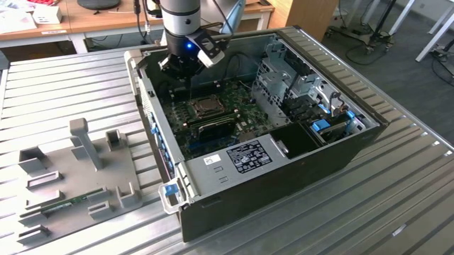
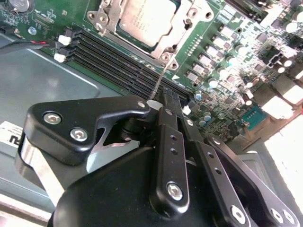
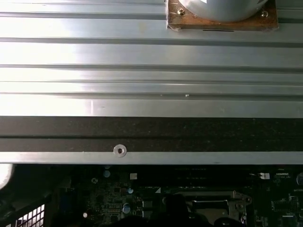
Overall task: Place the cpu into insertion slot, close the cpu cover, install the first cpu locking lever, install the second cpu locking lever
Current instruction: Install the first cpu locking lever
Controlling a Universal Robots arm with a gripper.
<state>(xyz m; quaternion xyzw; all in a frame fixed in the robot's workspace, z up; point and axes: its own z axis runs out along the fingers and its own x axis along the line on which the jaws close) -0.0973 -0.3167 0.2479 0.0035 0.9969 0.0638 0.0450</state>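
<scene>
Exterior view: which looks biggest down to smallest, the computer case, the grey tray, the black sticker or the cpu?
1. computer case
2. grey tray
3. black sticker
4. cpu, which sits deeper in the case, so it may look a bit smaller than it really is.

Your arm stands vertical at the far side in the exterior view, and the wrist beneath it shows a lit blue light. The claw points downward below the wrist. In the second wrist view, its black fingers are drawn together, the tips pinching the thin locking lever.
</scene>
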